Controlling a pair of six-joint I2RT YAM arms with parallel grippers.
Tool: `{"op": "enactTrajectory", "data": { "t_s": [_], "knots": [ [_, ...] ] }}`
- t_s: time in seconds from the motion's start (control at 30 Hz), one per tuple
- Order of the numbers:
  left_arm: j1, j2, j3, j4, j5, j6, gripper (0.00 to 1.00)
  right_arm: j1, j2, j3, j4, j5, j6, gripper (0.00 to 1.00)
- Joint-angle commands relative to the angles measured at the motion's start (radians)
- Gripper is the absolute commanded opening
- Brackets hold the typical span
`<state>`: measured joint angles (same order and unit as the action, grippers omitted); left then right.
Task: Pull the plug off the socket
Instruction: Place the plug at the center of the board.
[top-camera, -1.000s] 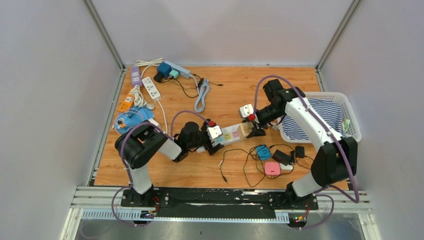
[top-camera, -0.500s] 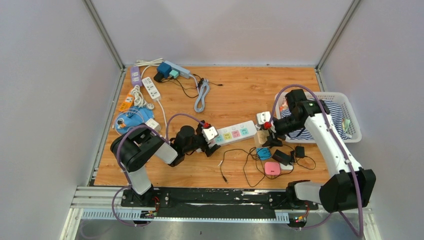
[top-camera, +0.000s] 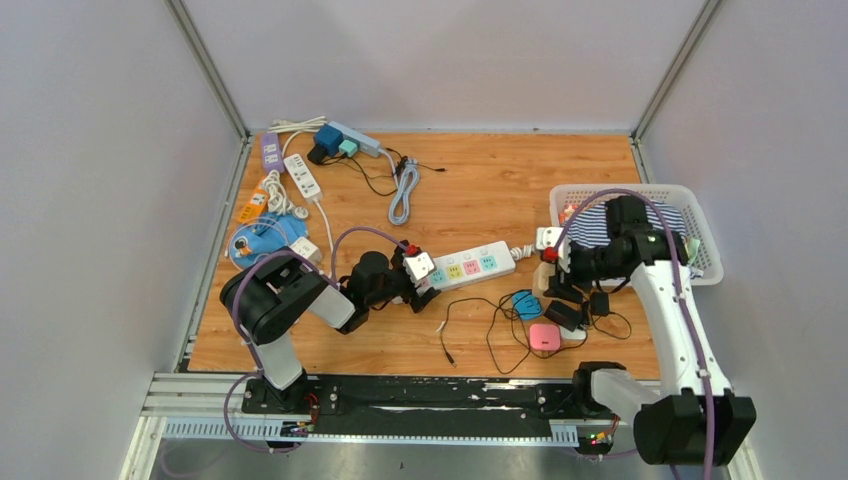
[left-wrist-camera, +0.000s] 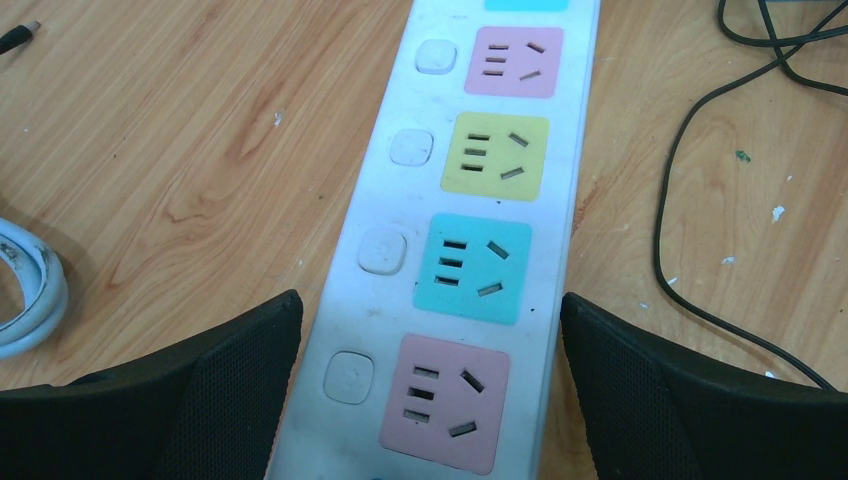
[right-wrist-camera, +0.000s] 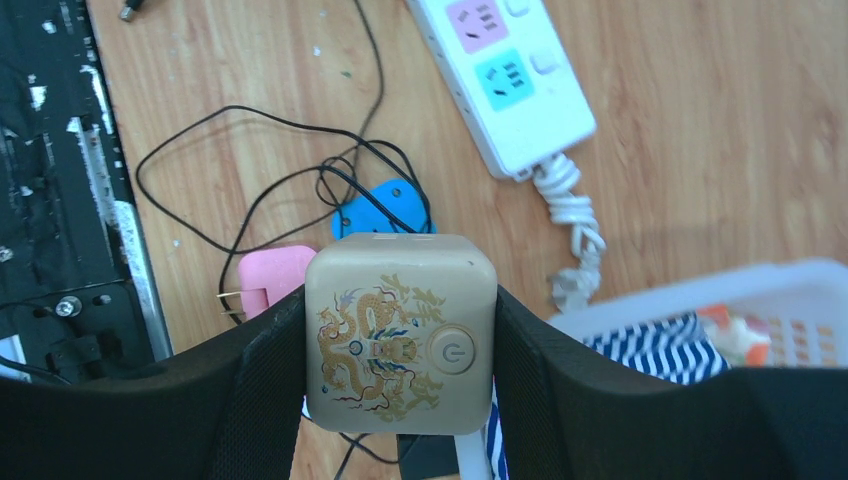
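My right gripper (right-wrist-camera: 400, 338) is clamped on the plug (right-wrist-camera: 398, 300), a beige cube with a dragon print, one finger on each side of it. A second ago this plug sat at the right end of the power strip (top-camera: 468, 265). Half a second ago it was already off and just beside that end. Now it's farther out, well clear of the strip and close to the white basket (top-camera: 706, 272), which is beside the gripper. Below the gripper lie a blue plug (right-wrist-camera: 385, 212), a pink plug (right-wrist-camera: 268, 282) and loose black cables (right-wrist-camera: 250, 130). I can't tell from the top view how high the plug hangs over them.

My left gripper (left-wrist-camera: 430, 400) hasn't moved in the last half second. Its fingers (left-wrist-camera: 215, 400) straddle the near end of the strip and are wide open. The sockets ahead of the gripper are all bare. Since a second ago the strip has stayed where it was.
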<state>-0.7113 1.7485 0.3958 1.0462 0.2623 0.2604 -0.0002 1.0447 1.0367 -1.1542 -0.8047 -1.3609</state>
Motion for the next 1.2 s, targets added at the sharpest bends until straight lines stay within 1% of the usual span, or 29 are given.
{"op": "enactTrajectory", "data": {
  "t_s": [0.0, 0.23, 0.33, 0.5, 0.67, 0.77, 1.03, 1.17],
  "knots": [
    [-0.002, -0.020, -0.011, 0.053, -0.027, 0.005, 1.00, -0.115, -0.059, -0.022, 0.003, -0.013, 0.049, 0.00],
    [-0.002, -0.021, -0.012, 0.055, -0.028, 0.007, 1.00, -0.266, -0.072, -0.008, -0.028, 0.006, 0.064, 0.00],
    [-0.002, -0.020, -0.012, 0.055, -0.031, 0.009, 1.00, -0.327, -0.067, 0.015, -0.076, 0.010, 0.045, 0.00],
    [-0.002, -0.020, -0.012, 0.053, -0.031, 0.010, 1.00, -0.435, -0.063, 0.036, -0.187, 0.066, -0.044, 0.00],
    [-0.002, -0.022, -0.012, 0.054, -0.030, 0.011, 1.00, -0.615, -0.071, 0.034, -0.271, 0.058, -0.165, 0.00],
    [-0.002, -0.022, -0.015, 0.058, -0.032, 0.009, 1.00, -0.730, -0.048, 0.026, -0.305, 0.045, -0.231, 0.00],
    [-0.002, -0.022, -0.018, 0.064, -0.032, 0.008, 1.00, -0.960, 0.071, 0.019, -0.283, 0.036, -0.335, 0.00],
    [-0.002, -0.022, -0.018, 0.064, -0.032, 0.008, 1.00, -1.025, 0.121, 0.015, -0.229, 0.037, -0.338, 0.01]
  ]
}}
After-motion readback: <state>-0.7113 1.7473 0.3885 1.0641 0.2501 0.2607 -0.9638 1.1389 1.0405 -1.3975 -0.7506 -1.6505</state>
